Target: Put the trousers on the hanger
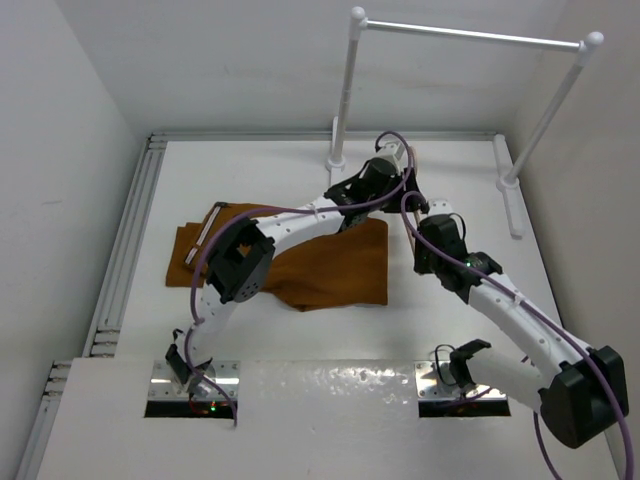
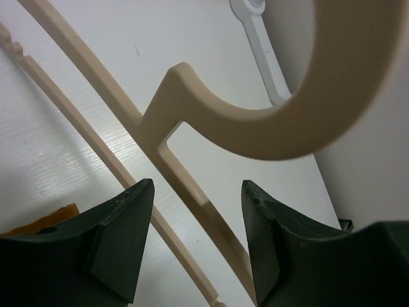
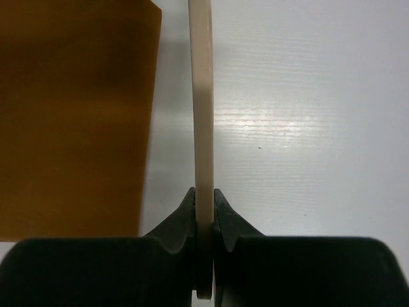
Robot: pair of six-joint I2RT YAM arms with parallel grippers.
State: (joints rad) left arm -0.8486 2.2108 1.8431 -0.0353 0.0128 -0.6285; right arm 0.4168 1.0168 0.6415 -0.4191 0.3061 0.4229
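The rust-brown trousers [image 1: 300,265] lie flat on the white table, partly under my left arm. They also show in the right wrist view [image 3: 70,115], and as a small orange corner in the left wrist view [image 2: 45,220]. The pale beige hanger [image 1: 412,160] is to the right of the trousers. My left gripper [image 1: 392,162] is open, its fingers either side of a hanger arm [image 2: 192,185] just below the hook [image 2: 307,121], not closed on it. My right gripper [image 1: 414,208] is shut on a thin edge of the hanger [image 3: 203,96], which runs straight away from the jaws [image 3: 204,199].
The white clothes rail [image 1: 470,35] with round knobs stands at the back right on two feet; one foot shows in the left wrist view [image 2: 259,38]. White walls enclose the table. A ribbed track [image 1: 130,230] runs along the left edge.
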